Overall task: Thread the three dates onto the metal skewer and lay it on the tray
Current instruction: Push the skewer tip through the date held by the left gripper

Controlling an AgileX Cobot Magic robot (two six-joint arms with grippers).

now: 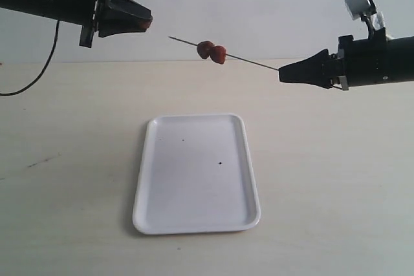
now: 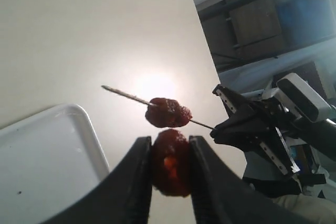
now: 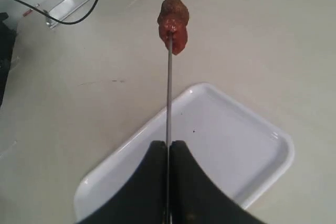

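- The black, pointy right gripper (image 1: pixel 283 74) is over on the right. It's clamped tight on one end of the thin dark grey metal skewer (image 1: pixel 252 61), so the rod hangs in the air and slants up toward the left.
- Two wrinkled red-brown dates (image 1: pixel 212 50) are already threaded on the skewer. They're touching each other roughly mid-rod, with a bare bit of the free tip poking out to their left.
- The left gripper (image 1: pixel 145 22) is up high on the left, pinching the third date (image 2: pixel 170 166) between its black fingers (image 2: pixel 139 182). From the exterior view only a sliver of red peeks out at the tips.
- That held date isn't touching the skewer. There's a clear gap between it and the free tip, and it sits off to the tip's left.
- The flat white rectangular tray (image 1: pixel 187 185) with rounded corners lies on the pale beige table (image 1: pixel 336 179), around the middle of the scene and down below the skewer. It has a couple of tiny dark specks on its surface.
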